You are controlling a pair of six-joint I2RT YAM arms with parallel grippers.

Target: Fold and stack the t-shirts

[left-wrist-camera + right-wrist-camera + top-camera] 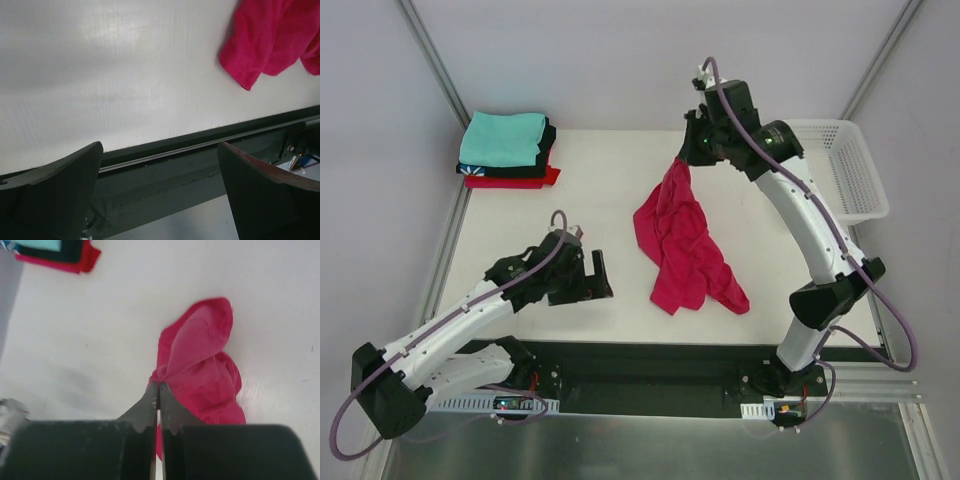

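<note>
On the flat white table [570, 210], the crumpled crimson-pink soft-cloth t-shirt [685, 250] trails mid-table. Its top edge hangs from my right gripper [688, 152], which is pinched tight on it. It looks light and limp, so I'd grab the shoulder seams. My left gripper [592, 277] is spread and empty.

Soft matt cloth, crumpled: crimson-pink t-shirt [680, 250]. Smooth white, faint sheen: table [600, 200]. White plastic mesh: basket [860, 185].
</note>
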